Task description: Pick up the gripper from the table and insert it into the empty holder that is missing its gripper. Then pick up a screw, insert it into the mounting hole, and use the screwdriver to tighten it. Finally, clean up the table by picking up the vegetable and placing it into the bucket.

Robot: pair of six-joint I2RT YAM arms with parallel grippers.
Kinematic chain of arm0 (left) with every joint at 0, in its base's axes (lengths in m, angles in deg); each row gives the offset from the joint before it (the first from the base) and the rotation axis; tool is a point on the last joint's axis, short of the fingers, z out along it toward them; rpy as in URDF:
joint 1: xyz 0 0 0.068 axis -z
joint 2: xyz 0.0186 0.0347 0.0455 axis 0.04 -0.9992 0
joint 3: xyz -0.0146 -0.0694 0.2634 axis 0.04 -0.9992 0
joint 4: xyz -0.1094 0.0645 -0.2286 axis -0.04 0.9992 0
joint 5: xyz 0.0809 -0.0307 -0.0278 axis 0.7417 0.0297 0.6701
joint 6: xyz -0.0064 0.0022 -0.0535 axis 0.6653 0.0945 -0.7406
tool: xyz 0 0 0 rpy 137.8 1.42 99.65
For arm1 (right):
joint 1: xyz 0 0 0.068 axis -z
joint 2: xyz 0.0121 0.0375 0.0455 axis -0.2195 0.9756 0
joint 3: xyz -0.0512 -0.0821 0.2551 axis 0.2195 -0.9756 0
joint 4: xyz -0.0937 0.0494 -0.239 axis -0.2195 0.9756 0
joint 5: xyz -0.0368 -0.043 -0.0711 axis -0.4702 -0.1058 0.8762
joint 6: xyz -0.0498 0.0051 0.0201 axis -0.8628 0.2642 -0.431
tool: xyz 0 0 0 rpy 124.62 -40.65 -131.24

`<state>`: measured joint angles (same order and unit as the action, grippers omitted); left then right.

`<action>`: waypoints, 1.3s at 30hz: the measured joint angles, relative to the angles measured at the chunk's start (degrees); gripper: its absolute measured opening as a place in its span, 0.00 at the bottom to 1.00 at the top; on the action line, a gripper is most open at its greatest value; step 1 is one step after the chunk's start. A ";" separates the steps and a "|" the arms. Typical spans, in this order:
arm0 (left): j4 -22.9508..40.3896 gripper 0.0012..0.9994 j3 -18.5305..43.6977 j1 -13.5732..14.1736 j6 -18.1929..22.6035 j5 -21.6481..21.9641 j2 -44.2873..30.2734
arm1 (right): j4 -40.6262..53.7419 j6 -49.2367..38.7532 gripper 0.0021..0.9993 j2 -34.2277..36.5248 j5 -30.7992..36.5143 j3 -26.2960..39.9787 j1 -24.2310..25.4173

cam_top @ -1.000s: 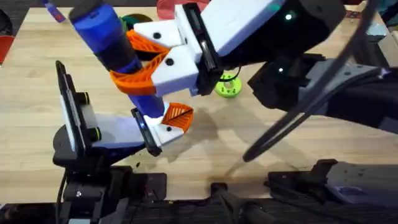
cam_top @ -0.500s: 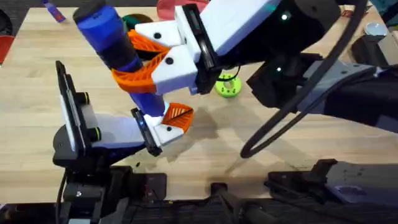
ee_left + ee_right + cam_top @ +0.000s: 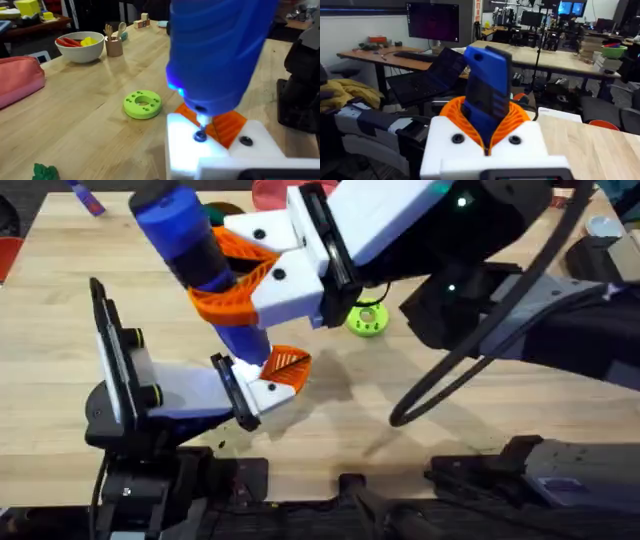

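My right gripper is shut on the blue screwdriver, which stands tilted with its tip pointing down. In the left wrist view its silver tip sits on a screw in the white holder of my left gripper. The orange pad sits in that holder. A second screw head shows beside it. In the right wrist view the screwdriver stands between the orange pads. The bucket peeks out behind the screwdriver. I cannot tell whether the green leafy scrap is the vegetable.
A green ring lies right of the holder. A white bowl and a brown cup stand at the table's far side, with a pink pouch near them. A purple-blue stick lies at the far left.
The right gripper and the screwdriver have shifted slightly to the right, with the tip staying at the holder. The left arm has not moved.
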<state>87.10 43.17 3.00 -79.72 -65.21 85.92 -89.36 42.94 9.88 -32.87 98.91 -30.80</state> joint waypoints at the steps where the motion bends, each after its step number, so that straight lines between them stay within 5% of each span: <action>1: 0.00 0.01 0.00 0.00 0.00 0.00 0.01 | 0.02 0.00 0.02 0.00 -0.03 0.00 0.00; 39: 0.00 0.01 0.01 0.00 0.00 0.00 -0.02 | -1.07 -1.28 0.02 0.66 -0.02 -0.01 -0.74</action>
<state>87.10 43.18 3.00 -79.72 -65.21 85.91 -90.43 41.66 10.54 -32.89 98.90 -31.55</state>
